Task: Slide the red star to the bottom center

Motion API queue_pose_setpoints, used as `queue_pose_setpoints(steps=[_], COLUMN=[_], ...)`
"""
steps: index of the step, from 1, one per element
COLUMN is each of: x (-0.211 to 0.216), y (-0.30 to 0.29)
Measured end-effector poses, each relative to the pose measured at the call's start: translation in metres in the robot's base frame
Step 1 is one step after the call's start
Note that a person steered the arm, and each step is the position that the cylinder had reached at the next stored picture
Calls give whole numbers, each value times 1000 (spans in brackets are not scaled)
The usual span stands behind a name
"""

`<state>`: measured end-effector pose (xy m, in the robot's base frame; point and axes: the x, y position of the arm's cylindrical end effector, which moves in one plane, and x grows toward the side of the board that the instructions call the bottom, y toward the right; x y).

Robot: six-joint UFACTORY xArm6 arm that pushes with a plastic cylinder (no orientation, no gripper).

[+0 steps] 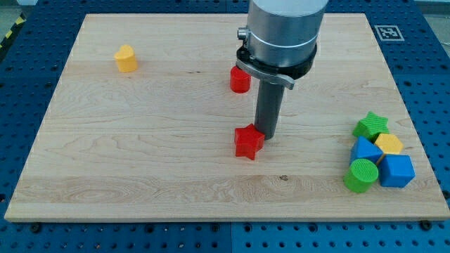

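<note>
Red star [248, 141] sits a little below the middle of the wooden board [140, 140], with bare wood between it and the bottom edge. It looks like a small, rigid, light block, probably plastic or painted wood, so I judge it slides easily on the smooth top and cannot be squashed. Its points make it prone to spin if pushed off-centre, so contact belongs on the notch or face at its 12 o'clock side, in line with its middle, driving it toward 6 o'clock.

My tip [267, 135] stands at the star's 1 o'clock, just beside its upper right point. It seems to touch, though the rod's shadow makes that hard to confirm. I carry no pincer, only the plain rod, so nothing opens, closes or grips.

At the star's 3 to 4 o'clock, well apart, huddle a green cylinder [361, 175], a blue cube [397, 171], a second blue block [365, 150], a yellow block [389, 144] and a green star [370, 125].

Farther back, at 12 o'clock, stands a red cylinder [240, 79], partly behind the arm. At 10 o'clock, far off, sits a yellow block [126, 59] of uncertain shape.
</note>
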<state>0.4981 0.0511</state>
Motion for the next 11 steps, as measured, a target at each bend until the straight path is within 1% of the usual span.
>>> queue_pose_setpoints(steps=[3, 5, 6, 9, 11], x=[3, 3, 8, 14, 33], y=[-19, -58, -65, -48, -48])
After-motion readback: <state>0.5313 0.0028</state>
